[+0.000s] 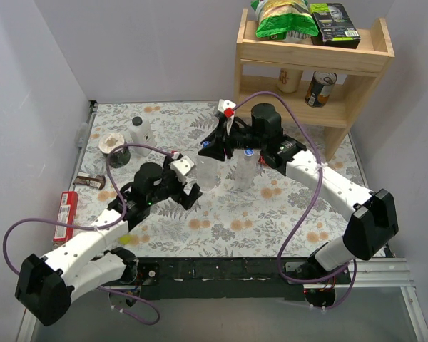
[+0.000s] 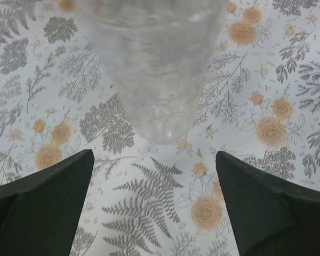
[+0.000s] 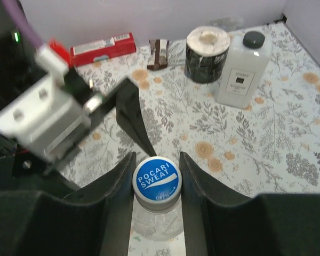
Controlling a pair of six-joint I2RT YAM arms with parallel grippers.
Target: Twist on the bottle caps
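Fern-and-flower cloth covers the surface (image 1: 285,214), and near its middle a blue cap (image 3: 157,180), printed POCARI SWEAT, sits on the neck of a clear bottle (image 1: 207,174). How far it is threaded cannot be told. Small, rigid and light, the cap is best taken by its rim, and the right pincer (image 3: 158,170) pinches it there, one finger on each side. The bottle looks empty and thin-walled, so it is likely light, smooth and prone to spin or dent. It probably wants a moderate hold low on its body while the cap turns. The left pincer (image 2: 154,160) is spread wide, the bottle just ahead of its gap and touching neither finger. A second clear bottle (image 1: 244,174) stands just beside. Farther off sit a white bottle (image 3: 242,69), a tape roll (image 3: 205,53) and a red box (image 3: 101,48).
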